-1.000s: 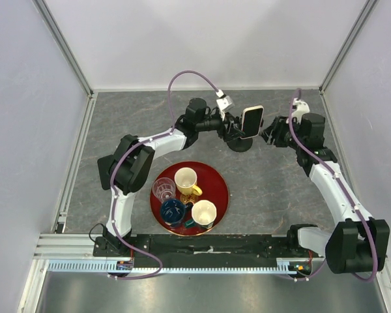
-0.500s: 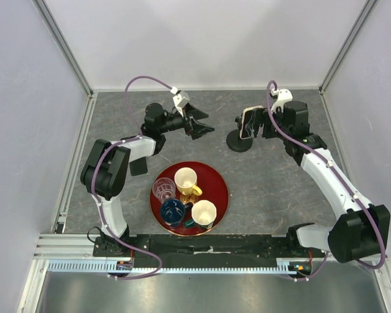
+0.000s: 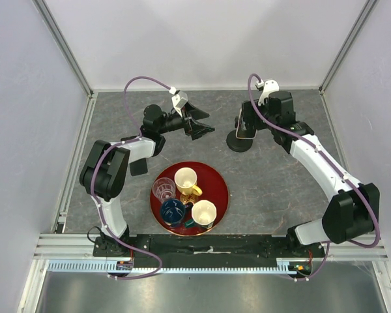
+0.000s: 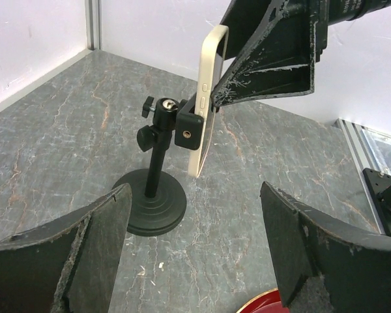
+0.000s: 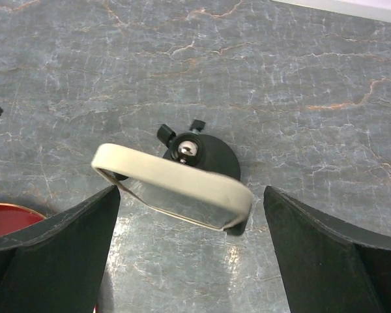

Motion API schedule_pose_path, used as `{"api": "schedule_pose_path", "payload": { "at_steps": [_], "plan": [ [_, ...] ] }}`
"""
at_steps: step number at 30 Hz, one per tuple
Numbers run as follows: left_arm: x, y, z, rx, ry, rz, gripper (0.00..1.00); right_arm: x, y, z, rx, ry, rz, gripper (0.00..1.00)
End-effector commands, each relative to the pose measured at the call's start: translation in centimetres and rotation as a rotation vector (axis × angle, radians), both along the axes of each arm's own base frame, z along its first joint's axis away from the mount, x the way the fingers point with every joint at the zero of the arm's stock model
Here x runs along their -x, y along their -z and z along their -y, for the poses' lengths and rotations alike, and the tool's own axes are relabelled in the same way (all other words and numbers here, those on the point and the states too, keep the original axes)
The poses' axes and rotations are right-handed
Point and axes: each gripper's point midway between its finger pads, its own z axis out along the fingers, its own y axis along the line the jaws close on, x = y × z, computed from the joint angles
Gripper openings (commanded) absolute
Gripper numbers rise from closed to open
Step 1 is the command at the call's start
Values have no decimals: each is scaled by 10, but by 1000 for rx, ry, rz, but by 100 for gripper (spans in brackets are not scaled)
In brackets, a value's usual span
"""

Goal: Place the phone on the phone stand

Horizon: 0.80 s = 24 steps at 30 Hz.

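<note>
The phone, pale-rimmed with a dark screen, stands on edge in the clamp head of the phone stand, a black stem on a round disc base. From above, the phone sits over the stand's base at the back middle of the table. My right gripper is open, with the phone between its wide-spread fingers and apart from both. My left gripper is open and holds nothing. It hangs left of the stand, a short gap away, and in the top view it points at the stand.
A red round tray near the front middle carries a clear glass and three cups, two cream and one blue. A small flat black object lies by the left arm. Walls and rails close in the grey marbled table.
The left gripper let go at the stand, opened and drew back to the left. The right gripper opened wide and moved in around the phone, which stays in the clamp.
</note>
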Motion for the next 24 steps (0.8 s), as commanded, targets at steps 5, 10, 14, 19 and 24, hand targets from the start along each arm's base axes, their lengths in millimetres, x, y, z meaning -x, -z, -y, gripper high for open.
{"api": "schedule_pose_path", "payload": {
  "at_steps": [5,10,14,19,24],
  "plan": [
    [3,-18,1,26,19,50,86,-8,-25,-12,-4,-12,82,98],
    [2,-17,1,23,16,45,85,-3,-27,-14,-48,123,98,98],
    [-1,-16,1,15,2,43,85,2,-28,3,-107,321,105,98],
    [-2,-16,0,11,-5,37,85,6,-23,8,-93,459,89,98],
    [-4,-15,-1,-2,-20,42,85,7,-23,1,-113,530,90,94]
  ]
}}
